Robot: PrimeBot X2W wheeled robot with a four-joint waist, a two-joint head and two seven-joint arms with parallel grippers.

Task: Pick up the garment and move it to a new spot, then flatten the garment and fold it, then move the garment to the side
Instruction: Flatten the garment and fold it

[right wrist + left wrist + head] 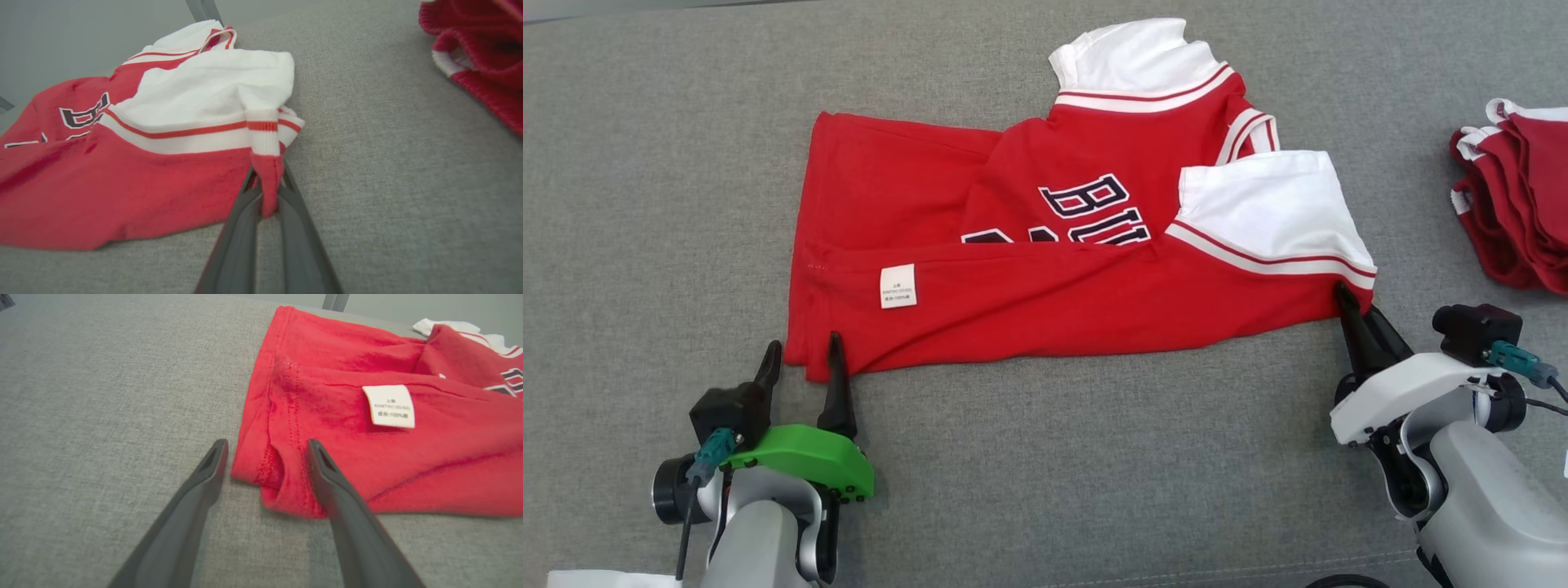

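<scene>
The garment [1054, 269] is a red jersey with white sleeves and dark lettering, lying half folded across the grey surface. My left gripper [802, 358] stands open at its near left hem corner [282, 486], one finger on each side of that corner. At the near right corner, my right gripper [1349, 304] is shut on a pinch of red cloth below the white sleeve [267, 192]. A white care label [390, 406] faces up on the folded-over red panel.
A stack of folded red garments [1515, 204] lies at the right edge, seen also as the red pile [478, 53] in the right wrist view. The grey fabric surface [1054, 457] stretches in front of the jersey and to its left.
</scene>
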